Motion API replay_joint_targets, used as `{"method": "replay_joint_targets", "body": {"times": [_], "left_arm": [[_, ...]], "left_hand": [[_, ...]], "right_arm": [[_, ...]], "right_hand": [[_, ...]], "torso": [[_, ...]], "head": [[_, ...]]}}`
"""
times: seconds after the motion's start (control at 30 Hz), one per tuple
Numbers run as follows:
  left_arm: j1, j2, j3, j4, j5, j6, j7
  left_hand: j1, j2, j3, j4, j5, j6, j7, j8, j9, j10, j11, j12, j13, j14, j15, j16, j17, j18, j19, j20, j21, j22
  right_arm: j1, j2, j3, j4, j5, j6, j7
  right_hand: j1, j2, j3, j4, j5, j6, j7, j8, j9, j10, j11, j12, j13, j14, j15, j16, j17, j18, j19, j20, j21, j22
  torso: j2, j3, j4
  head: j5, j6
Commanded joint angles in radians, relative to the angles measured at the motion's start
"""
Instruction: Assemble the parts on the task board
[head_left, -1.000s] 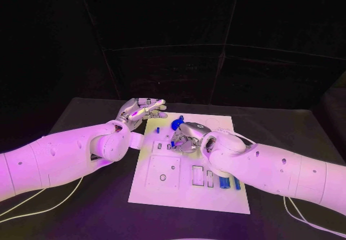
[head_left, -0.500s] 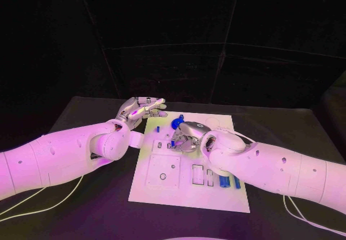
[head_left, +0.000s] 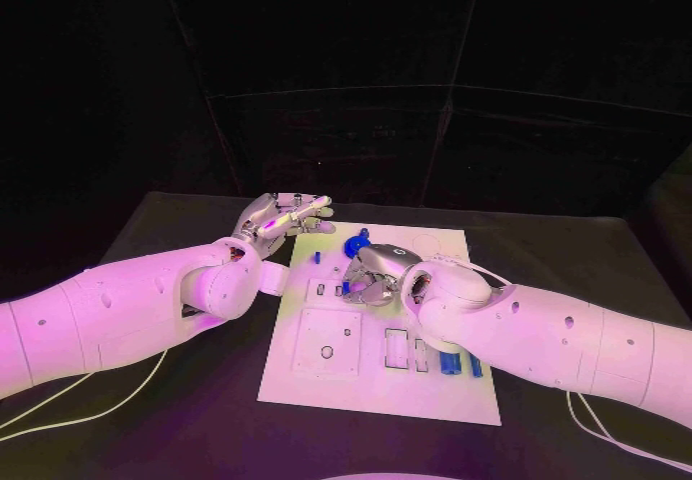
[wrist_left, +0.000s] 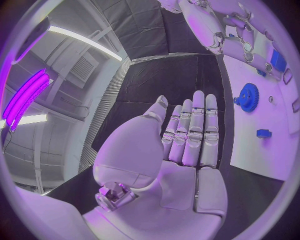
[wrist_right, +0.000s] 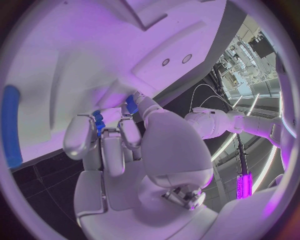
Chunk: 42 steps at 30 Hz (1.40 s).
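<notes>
- Head view: the task board (head_left: 378, 340) lies in the middle of the black worktop (head_left: 577, 260). My right robot hand (head_left: 378, 272) is curled down over its upper part, fingers closed around a small blue part (head_left: 346, 288). A blue gear (head_left: 356, 241) sits just beyond it. My left robot hand (head_left: 283, 218) hovers off the board's far left corner, holding nothing.
- Left wrist view: my left robot hand (wrist_left: 178, 150) is flat, fingers straight and together, empty; the gear (wrist_left: 249, 96) lies on the board (wrist_left: 265, 150).
- Right wrist view: my right robot hand (wrist_right: 119, 145) pinches the blue part (wrist_right: 98, 121) at its fingertips above the board (wrist_right: 75, 60).
</notes>
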<state>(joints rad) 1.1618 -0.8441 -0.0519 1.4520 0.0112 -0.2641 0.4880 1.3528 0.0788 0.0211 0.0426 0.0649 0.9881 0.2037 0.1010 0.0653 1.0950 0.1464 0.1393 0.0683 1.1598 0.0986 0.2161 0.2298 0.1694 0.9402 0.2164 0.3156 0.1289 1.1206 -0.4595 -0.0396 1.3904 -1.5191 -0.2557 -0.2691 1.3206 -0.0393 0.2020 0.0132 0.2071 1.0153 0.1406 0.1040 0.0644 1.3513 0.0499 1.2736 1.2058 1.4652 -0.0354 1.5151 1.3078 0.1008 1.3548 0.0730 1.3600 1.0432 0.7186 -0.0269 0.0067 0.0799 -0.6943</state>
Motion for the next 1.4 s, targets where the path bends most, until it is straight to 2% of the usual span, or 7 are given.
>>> {"method": "replay_joint_targets", "body": {"times": [0.03, 0.6, 0.87, 1.07, 1.2, 1.23, 1.4], "left_arm": [[0.002, 0.001, 0.001, 0.001, -0.001, 0.016, 0.01], [0.002, 0.0, 0.001, 0.0, -0.001, 0.018, 0.008], [0.002, 0.0, 0.001, -0.002, -0.001, 0.026, 0.008], [0.002, -0.003, 0.0, -0.001, -0.006, 0.031, 0.007], [0.001, -0.008, 0.0, 0.0, -0.058, 0.033, -0.029], [0.001, -0.01, 0.0, 0.0, -0.079, 0.033, -0.043], [0.003, -0.028, 0.001, 0.011, -0.226, 0.035, -0.168]], "left_hand": [[-0.003, 0.01, 0.007, 0.001, 0.003, 0.003, 0.003, -0.004, 0.0, 0.006, 0.001, -0.005, -0.001, 0.008, 0.0, -0.005, 0.001, 0.014, 0.007, -0.003, -0.005, -0.001], [-0.003, 0.01, 0.007, 0.001, 0.003, 0.003, 0.003, -0.004, 0.0, 0.006, 0.001, -0.005, -0.001, 0.008, 0.0, -0.005, 0.001, 0.014, 0.007, -0.003, -0.005, -0.001], [-0.004, 0.009, 0.008, 0.001, 0.003, 0.004, 0.001, -0.005, 0.0, 0.007, 0.0, -0.006, -0.001, 0.011, -0.001, -0.007, 0.003, 0.014, 0.009, -0.003, -0.004, -0.001], [-0.044, -0.021, -0.012, 0.012, 0.002, 0.004, -0.025, -0.014, 0.001, 0.068, -0.032, -0.003, 0.006, 0.197, -0.052, 0.078, 0.072, 0.016, 0.129, -0.052, 0.067, 0.03], [-0.058, -0.025, -0.018, 0.02, 0.001, 0.043, -0.049, -0.001, 0.006, 0.173, -0.069, 0.026, 0.023, 0.342, -0.095, 0.192, 0.164, 0.016, 0.237, -0.096, 0.15, 0.071], [-0.06, -0.029, -0.02, 0.022, 0.0, 0.052, -0.057, 0.001, 0.006, 0.206, -0.077, 0.038, 0.03, 0.354, -0.108, 0.274, 0.231, 0.015, 0.267, -0.109, 0.177, 0.085], [-0.055, -0.035, -0.018, 0.021, 0.001, 0.104, -0.094, 0.033, 0.02, 0.34, -0.128, 0.155, 0.108, 0.384, -0.149, 1.017, 0.935, 0.012, 0.357, -0.16, 0.343, 0.184]], "right_arm": [[-0.005, 0.0, -0.005, -0.002, -0.012, 0.031, -0.022], [-0.006, 0.003, -0.005, -0.001, -0.012, -0.01, -0.037], [-0.008, -0.013, -0.005, 0.02, 0.001, -0.083, 0.031], [-0.008, -0.074, -0.003, 0.085, 0.056, -0.138, 0.186], [0.007, -0.136, -0.001, 0.145, 0.148, -0.169, 0.28], [0.012, -0.152, 0.002, 0.158, 0.186, -0.172, 0.3], [0.05, -0.243, 0.034, 0.21, 0.337, -0.144, 0.321]], "right_hand": [[-0.009, -0.005, -0.001, -0.001, -0.007, -0.016, 0.002, -0.009, 0.0, -0.009, 0.003, -0.008, -0.005, 0.076, 0.011, -0.007, 0.123, -0.004, -0.004, 0.006, -0.005, -0.002], [-0.029, -0.028, -0.016, 0.006, -0.018, -0.092, 0.018, -0.038, 0.001, -0.039, 0.019, -0.037, -0.037, 0.072, 0.025, -0.017, 0.106, -0.001, -0.01, 0.02, -0.012, -0.015], [-0.034, -0.047, -0.049, 0.02, -0.007, -0.207, 0.04, -0.04, -0.001, -0.061, 0.038, -0.053, -0.061, 0.071, 0.041, -0.02, 0.102, 0.0, -0.012, 0.033, -0.016, -0.021], [-0.015, -0.045, -0.052, 0.016, 0.0, -0.232, 0.035, -0.035, 0.001, -0.061, 0.035, -0.048, -0.06, 0.069, 0.04, -0.023, 0.096, 0.002, -0.016, 0.035, -0.02, -0.03], [-0.011, -0.044, -0.065, 0.018, 0.014, -0.197, 0.032, -0.004, 0.009, -0.057, 0.032, -0.041, -0.057, 0.068, 0.037, -0.027, 0.091, 0.003, -0.019, 0.033, -0.023, -0.035], [-0.009, -0.042, -0.067, 0.018, 0.017, -0.185, 0.031, 0.005, 0.01, -0.057, 0.031, -0.041, -0.058, 0.067, 0.037, -0.028, 0.088, 0.003, -0.02, 0.032, -0.024, -0.037], [0.029, -0.023, -0.052, -0.004, 0.024, -0.144, 0.023, 0.032, 0.014, -0.076, 0.023, -0.061, -0.083, 0.059, 0.03, -0.046, 0.057, 0.011, -0.041, 0.027, -0.047, -0.084]], "torso": [[0.0, 0.0002, -0.0005], [0.0, 0.0, -0.0001], [-0.001, 0.0022, -0.0016], [-0.002, 0.0013, -0.0015], [-0.005, 0.003, 0.0025], [-0.007, 0.0039, 0.0033], [-0.021, 0.0104, 0.0038]], "head": [[0.001, -0.002], [0.001, -0.003], [0.003, -0.001], [0.005, 0.004], [0.006, 0.009], [0.005, 0.008], [0.01, 0.005]]}}
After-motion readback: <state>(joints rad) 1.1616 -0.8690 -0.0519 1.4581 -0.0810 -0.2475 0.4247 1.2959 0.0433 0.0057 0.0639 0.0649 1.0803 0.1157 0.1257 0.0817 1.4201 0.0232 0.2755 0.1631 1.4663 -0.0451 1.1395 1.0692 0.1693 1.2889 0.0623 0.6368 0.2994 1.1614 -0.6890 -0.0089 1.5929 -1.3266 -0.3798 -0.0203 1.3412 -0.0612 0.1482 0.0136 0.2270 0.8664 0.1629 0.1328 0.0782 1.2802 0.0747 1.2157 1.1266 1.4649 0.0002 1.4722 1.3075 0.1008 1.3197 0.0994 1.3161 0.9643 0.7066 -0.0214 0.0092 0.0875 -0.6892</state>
